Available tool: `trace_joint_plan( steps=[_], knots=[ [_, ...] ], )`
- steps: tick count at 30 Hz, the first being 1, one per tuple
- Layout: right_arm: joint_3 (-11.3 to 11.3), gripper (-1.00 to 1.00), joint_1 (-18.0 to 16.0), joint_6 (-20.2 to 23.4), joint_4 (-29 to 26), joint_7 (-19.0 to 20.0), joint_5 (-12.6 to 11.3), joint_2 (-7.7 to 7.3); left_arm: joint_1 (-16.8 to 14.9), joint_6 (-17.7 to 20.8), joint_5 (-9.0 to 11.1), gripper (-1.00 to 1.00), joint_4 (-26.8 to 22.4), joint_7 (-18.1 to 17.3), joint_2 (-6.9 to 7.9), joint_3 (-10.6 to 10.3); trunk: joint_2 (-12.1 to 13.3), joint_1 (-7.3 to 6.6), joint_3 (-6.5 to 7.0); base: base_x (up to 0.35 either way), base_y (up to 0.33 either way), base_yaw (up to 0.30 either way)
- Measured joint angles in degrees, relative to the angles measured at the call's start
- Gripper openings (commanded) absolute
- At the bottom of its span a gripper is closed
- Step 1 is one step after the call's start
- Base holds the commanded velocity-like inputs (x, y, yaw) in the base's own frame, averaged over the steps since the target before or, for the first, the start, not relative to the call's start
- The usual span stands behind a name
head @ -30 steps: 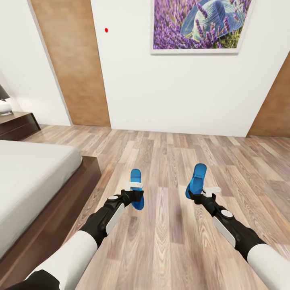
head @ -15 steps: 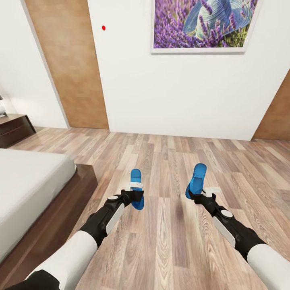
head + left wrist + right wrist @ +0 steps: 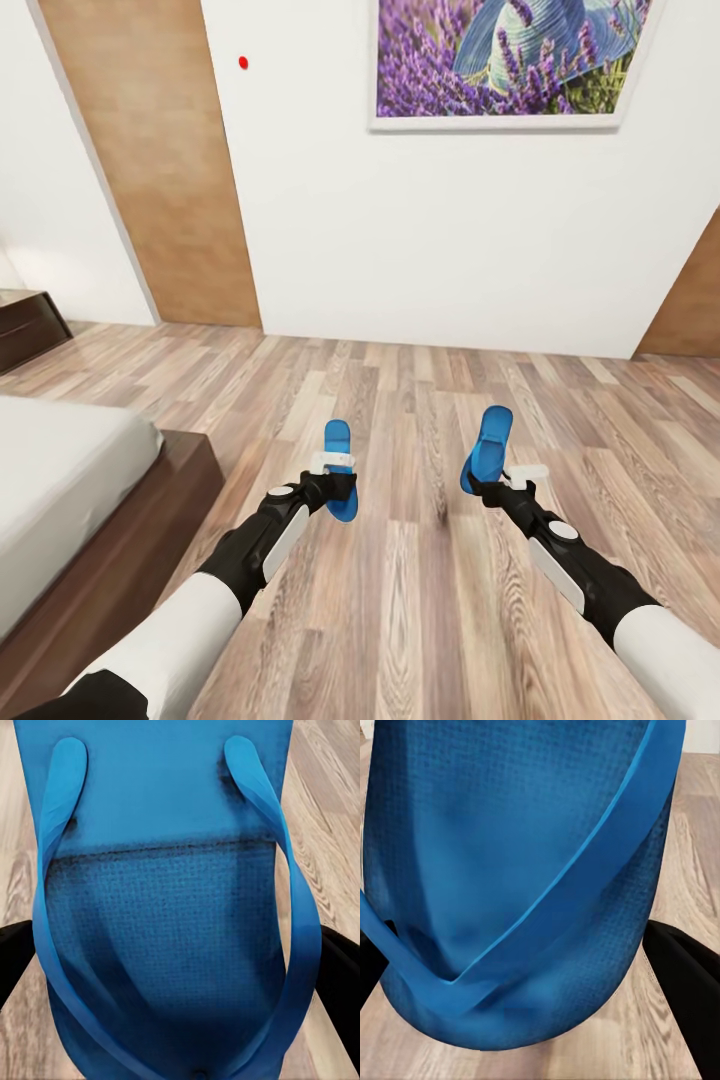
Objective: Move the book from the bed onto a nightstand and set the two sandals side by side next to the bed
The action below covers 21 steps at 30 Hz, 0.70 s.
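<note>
Camera moved forward; each pincer still grips a sandal (image 3: 339,470)

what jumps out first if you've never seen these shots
Two bright blue sandals, one gripped in the left claw, one in the right claw, held above the wood floor. Next, the purple lavender picture on the white wall ahead, and the bed corner at the left.

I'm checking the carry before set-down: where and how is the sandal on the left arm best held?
As now: the left end effector clamps the left sandal across its narrow width near one end, coming in from above. The flat, thin sole suits that pinch, and the free end sticks out ahead, probably easy to lay on the floor.
</note>
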Motion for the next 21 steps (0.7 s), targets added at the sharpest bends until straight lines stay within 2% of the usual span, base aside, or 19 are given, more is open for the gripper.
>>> trace_joint_plan(
  steps=[21],
  knots=[
    [0.15, -1.0, 0.0, 0.19, 0.32, -0.06, -0.09, 0.12, 0.0, -0.02, 0.08, -1.0, 0.0, 0.3, 0.21, 0.03, 0.0, 0.0, 0.0, 0.329, -0.053, 0.0]
  ],
)
